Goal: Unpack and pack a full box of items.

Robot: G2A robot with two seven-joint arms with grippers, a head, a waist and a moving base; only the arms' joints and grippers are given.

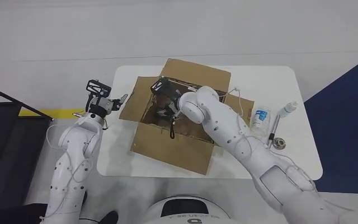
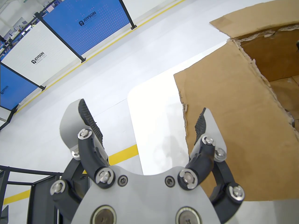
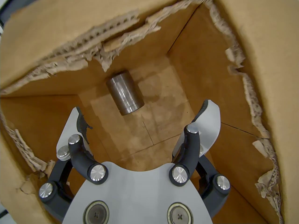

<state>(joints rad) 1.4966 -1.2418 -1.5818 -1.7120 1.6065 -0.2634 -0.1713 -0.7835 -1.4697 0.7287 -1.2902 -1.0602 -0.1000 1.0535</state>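
Your right claw (image 3: pixel 144 108): jaws wide apart, empty, down inside cardboard box (image 3: pixel 210 59). Metal cylinder (image 3: pixel 125 93) on box floor just ahead of fingertips (image 3: pixel 210 104), not touching. Your left claw (image 2: pixel 143 106): jaws wide apart, empty, over desk (image 2: pixel 151 122) corner, box flap just beside one finger. Clear bottle (image 1: pixel 260 119) on desk outside box, well apart from both claws

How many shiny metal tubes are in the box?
1. The metal cylinder lies on the box floor, just past the open right gripper; hidden corners may hold more.
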